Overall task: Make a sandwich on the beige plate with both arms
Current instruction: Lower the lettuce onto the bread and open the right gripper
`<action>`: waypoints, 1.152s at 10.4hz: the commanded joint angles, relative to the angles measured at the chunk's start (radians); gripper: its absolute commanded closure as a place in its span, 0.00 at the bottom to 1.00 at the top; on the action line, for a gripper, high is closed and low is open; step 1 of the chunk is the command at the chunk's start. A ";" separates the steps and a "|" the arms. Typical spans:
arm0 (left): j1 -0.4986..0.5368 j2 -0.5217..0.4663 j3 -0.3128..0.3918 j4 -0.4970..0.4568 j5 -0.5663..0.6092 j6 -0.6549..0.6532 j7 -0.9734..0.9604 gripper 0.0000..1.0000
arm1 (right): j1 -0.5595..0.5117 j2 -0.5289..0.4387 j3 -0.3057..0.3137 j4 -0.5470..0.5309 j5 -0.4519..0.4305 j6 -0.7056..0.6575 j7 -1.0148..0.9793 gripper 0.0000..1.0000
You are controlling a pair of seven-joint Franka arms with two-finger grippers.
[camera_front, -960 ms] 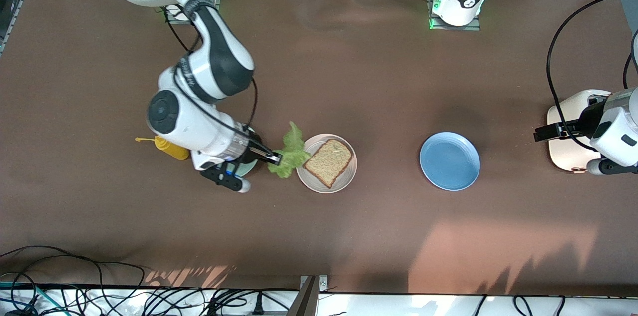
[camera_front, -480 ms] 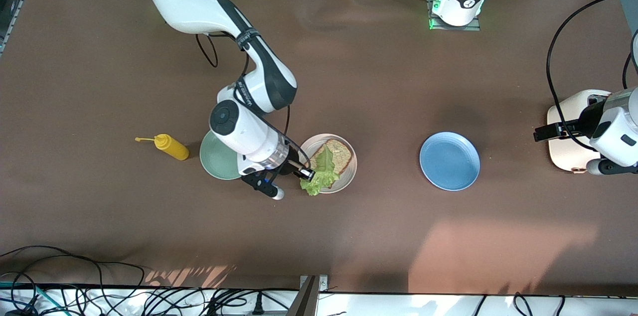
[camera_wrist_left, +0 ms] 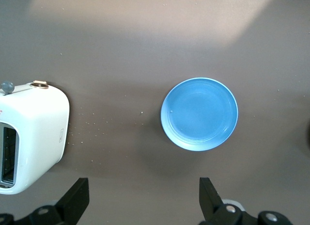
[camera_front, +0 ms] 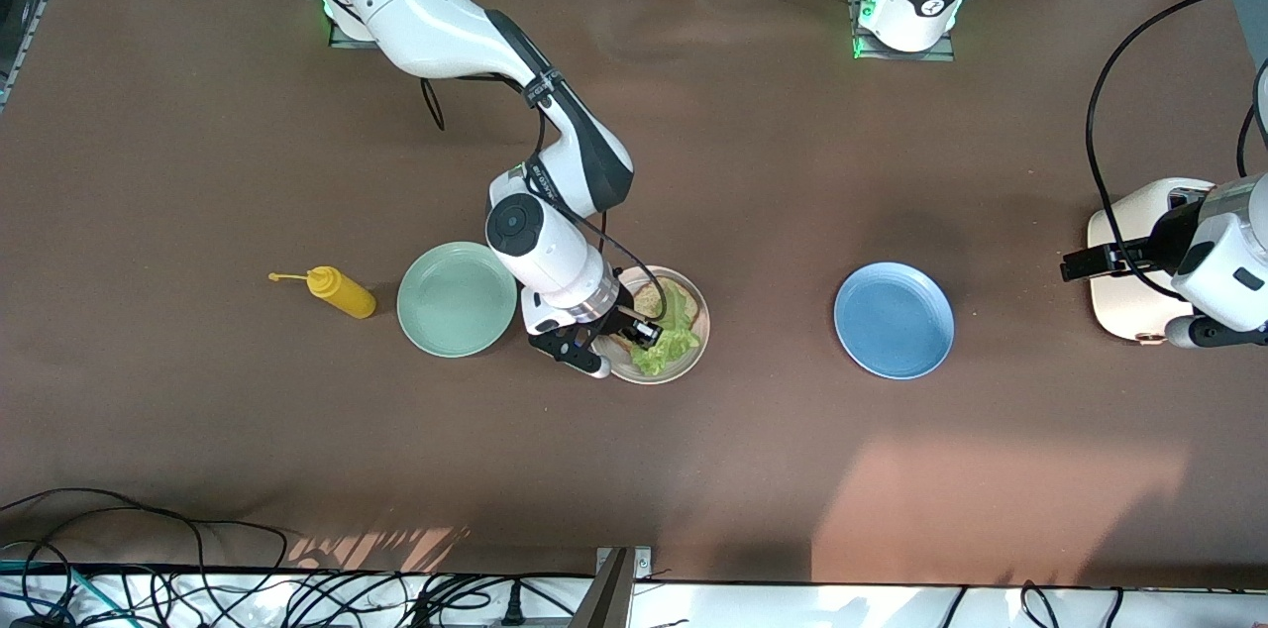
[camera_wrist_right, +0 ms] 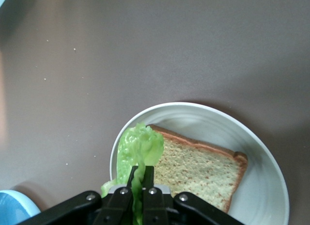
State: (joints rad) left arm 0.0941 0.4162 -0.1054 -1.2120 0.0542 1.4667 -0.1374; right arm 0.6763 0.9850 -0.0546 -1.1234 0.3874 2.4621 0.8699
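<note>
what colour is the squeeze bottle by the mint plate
Yellow squeeze bottle; front view shows it best.

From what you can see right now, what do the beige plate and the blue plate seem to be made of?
The beige plate looks like glazed ceramic or hard plastic: a smooth, faintly glossy surface with a soft sheen along the rim. The blue plate seems the same kind: an even colour, faint rings and a light reflection. The pictures cannot settle ceramic against plastic.
</note>
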 commanded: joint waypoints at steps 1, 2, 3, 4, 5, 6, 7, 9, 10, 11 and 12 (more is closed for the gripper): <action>0.009 -0.017 -0.005 -0.023 0.016 -0.002 0.033 0.00 | 0.012 0.011 -0.016 -0.012 0.011 0.000 0.009 1.00; 0.009 -0.017 -0.005 -0.023 0.016 -0.002 0.036 0.00 | 0.012 0.011 -0.016 -0.025 0.010 0.000 0.009 1.00; 0.009 -0.017 -0.005 -0.023 0.016 -0.002 0.038 0.00 | 0.012 0.011 -0.014 -0.029 0.010 -0.002 0.008 1.00; 0.009 -0.016 -0.005 -0.024 0.016 -0.002 0.038 0.00 | 0.012 0.011 -0.014 -0.035 0.010 -0.003 0.007 1.00; 0.009 -0.016 -0.005 -0.024 0.016 -0.002 0.038 0.00 | 0.015 0.011 -0.014 -0.045 0.010 -0.003 0.007 1.00; 0.009 -0.016 -0.005 -0.024 0.016 -0.002 0.038 0.00 | 0.016 0.009 -0.013 -0.053 0.011 -0.005 0.009 0.40; 0.010 -0.016 -0.004 -0.024 0.016 -0.002 0.038 0.00 | 0.016 0.000 -0.014 -0.056 0.013 -0.012 0.008 0.00; 0.009 -0.016 -0.004 -0.024 0.016 -0.002 0.038 0.00 | 0.016 -0.032 -0.021 -0.056 0.018 -0.119 0.007 0.00; 0.009 -0.016 -0.004 -0.024 0.016 -0.002 0.038 0.00 | 0.009 -0.060 -0.031 -0.056 0.018 -0.191 0.006 0.00; 0.009 -0.016 -0.004 -0.024 0.016 -0.002 0.038 0.00 | 0.000 -0.087 -0.031 -0.056 0.019 -0.245 0.006 0.00; 0.009 -0.016 -0.004 -0.024 0.016 -0.002 0.038 0.00 | -0.012 -0.112 -0.031 -0.056 0.016 -0.296 -0.002 0.00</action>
State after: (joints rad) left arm 0.0974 0.4164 -0.1051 -1.2172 0.0542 1.4667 -0.1278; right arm 0.6756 0.9368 -0.0808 -1.1543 0.3875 2.2441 0.8701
